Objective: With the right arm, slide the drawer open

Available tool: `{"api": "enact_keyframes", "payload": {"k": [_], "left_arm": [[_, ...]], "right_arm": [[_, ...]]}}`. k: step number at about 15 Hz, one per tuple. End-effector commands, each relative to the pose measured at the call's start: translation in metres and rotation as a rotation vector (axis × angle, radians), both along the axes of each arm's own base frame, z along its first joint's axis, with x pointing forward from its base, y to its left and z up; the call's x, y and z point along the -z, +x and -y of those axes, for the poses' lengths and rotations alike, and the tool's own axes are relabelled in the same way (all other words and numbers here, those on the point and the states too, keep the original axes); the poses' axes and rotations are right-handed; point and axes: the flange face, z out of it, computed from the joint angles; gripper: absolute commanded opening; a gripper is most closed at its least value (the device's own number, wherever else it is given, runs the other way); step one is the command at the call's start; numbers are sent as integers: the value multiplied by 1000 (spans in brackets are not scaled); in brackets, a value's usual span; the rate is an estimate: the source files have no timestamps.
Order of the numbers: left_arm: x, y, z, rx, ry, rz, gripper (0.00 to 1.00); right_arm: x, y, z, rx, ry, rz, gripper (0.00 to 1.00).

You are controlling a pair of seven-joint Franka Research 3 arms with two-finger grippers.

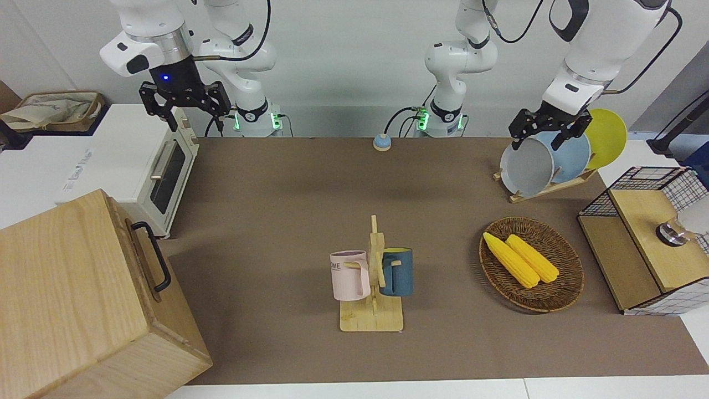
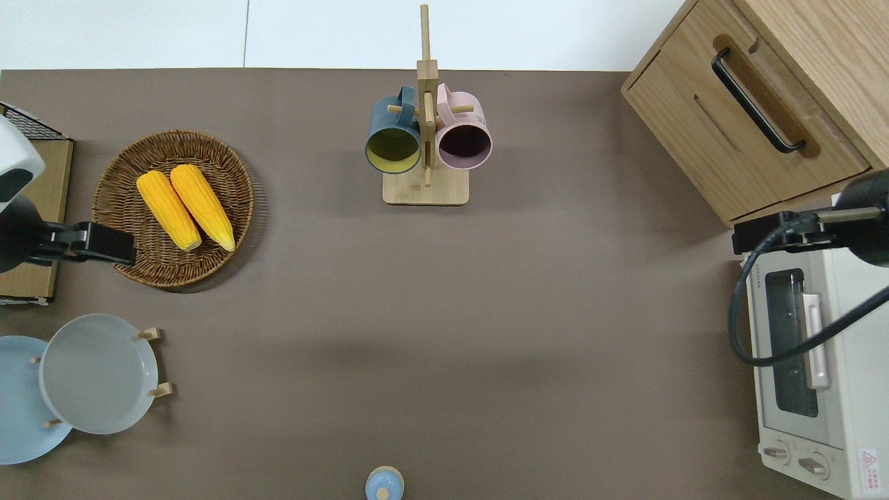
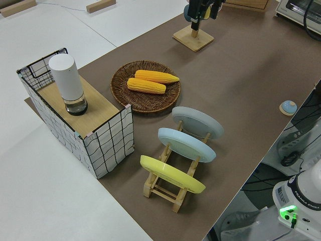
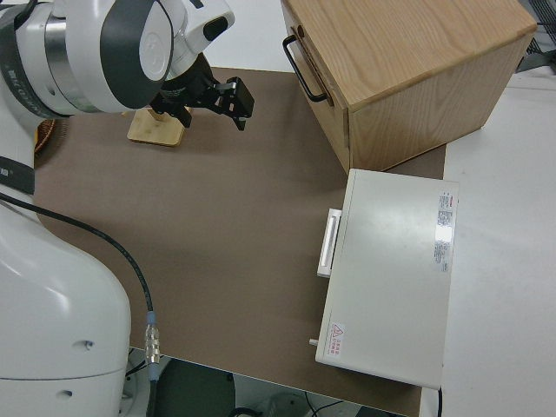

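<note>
The light-wood box [image 1: 72, 288] stands at the right arm's end of the table, at the end farthest from the robots. Its drawer [image 2: 826, 142] sits flush in the box front, with a black bar handle [image 2: 755, 101]. The handle also shows in the front view [image 1: 157, 257] and the right side view [image 4: 304, 71]. My right gripper [image 1: 185, 105] is open and empty, up in the air with its blue wrist light on. In the overhead view the right gripper [image 2: 757, 235] is over the gap between the box and the toaster oven, clear of the handle. It also shows in the right side view [image 4: 233, 97]. The left arm is parked, its gripper [image 1: 545, 130] open.
A white toaster oven [image 1: 160, 166] stands beside the box, nearer to the robots. A mug rack [image 1: 372, 277] with two mugs stands mid-table. A basket [image 1: 559, 293] with corn, a plate rack [image 1: 545, 160] and a wire-mesh box [image 1: 648, 244] are at the left arm's end.
</note>
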Motion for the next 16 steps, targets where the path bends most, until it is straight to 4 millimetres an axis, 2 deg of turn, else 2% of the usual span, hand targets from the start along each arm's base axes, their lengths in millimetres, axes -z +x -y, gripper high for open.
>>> {"api": "enact_keyframes", "payload": {"k": [1,9,14,16], "left_arm": [[-4,2,-1,10,16,-5,993],[-3,2,-1,10,16,-6,993],[-4,2,-1,10,16,-5,993],[-3,2,-1,10,16,-6,993]], "right_arm": [[-2,-1,-8,-33,3,-19,990],[1,0,-19,-46,20,-24,990],[4,2,-16,-46,-40,-27,983],[4,1,-25,-65,-93,-19,979]]}}
